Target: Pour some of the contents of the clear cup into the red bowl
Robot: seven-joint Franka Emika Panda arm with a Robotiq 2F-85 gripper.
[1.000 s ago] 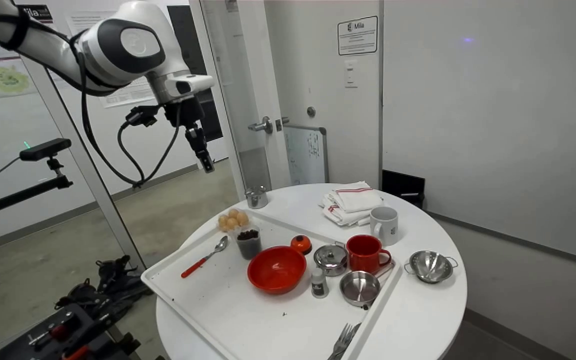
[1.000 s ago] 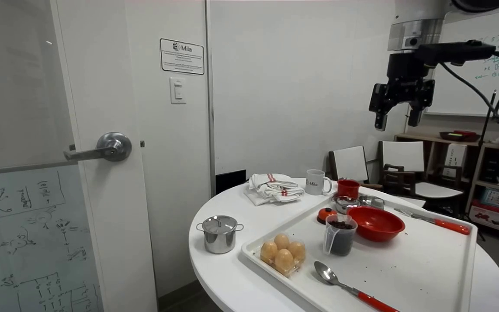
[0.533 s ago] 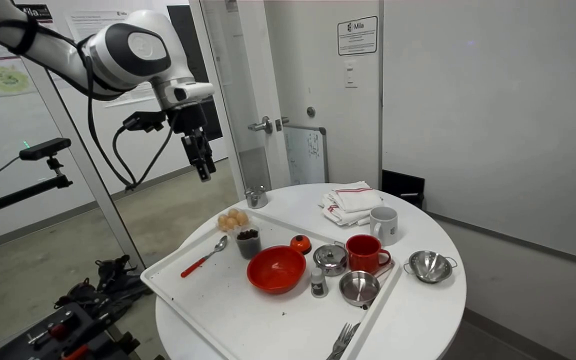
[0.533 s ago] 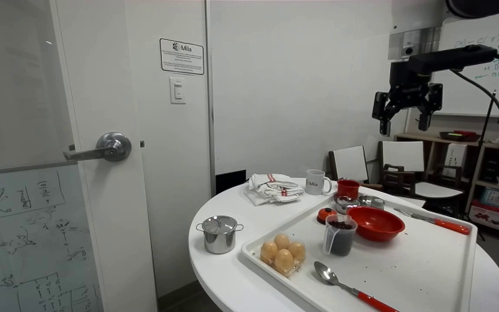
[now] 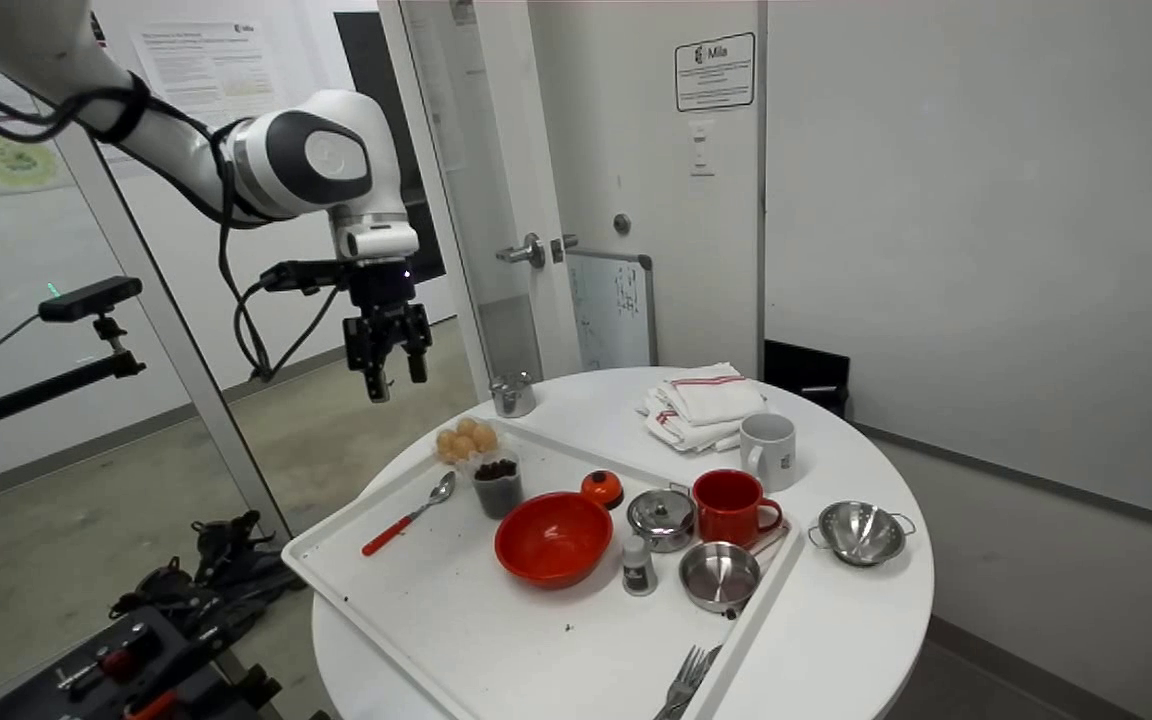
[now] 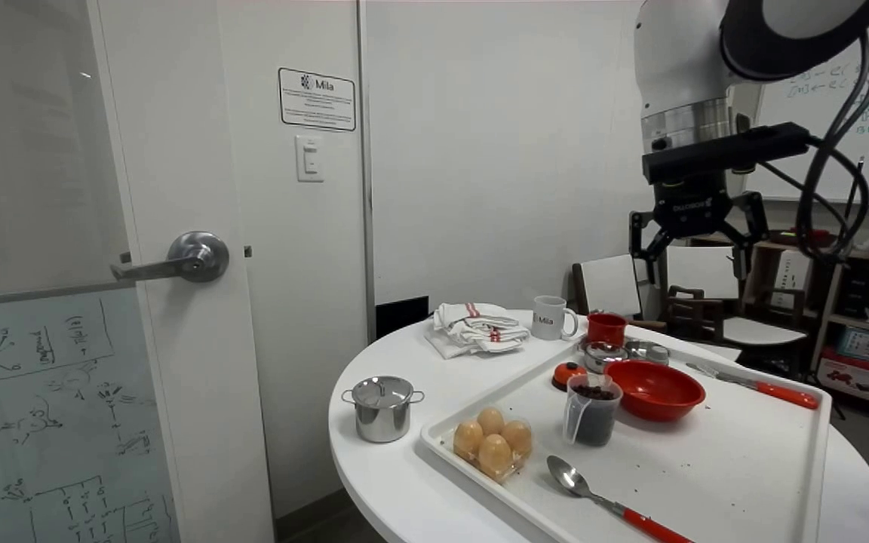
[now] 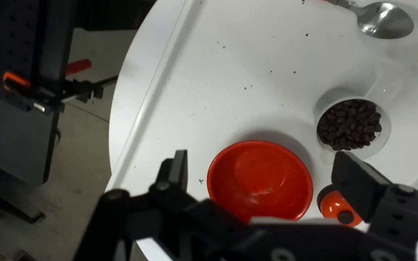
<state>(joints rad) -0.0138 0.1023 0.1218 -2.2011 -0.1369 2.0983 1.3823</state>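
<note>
The end effector [image 6: 696, 267] hangs above the table [image 6: 397, 477], spread wide. The clear cup [image 6: 592, 416] of dark beans [image 7: 348, 125] stands upright just beside the red bowl [image 7: 259, 175].

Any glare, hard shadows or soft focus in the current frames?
Wrist view: glare on the spoon, soft-edged shadows beside the red bowl and clear cup, near jaws look somewhat out of focus; in an exterior view, a small bright streak on the door pane.
</note>
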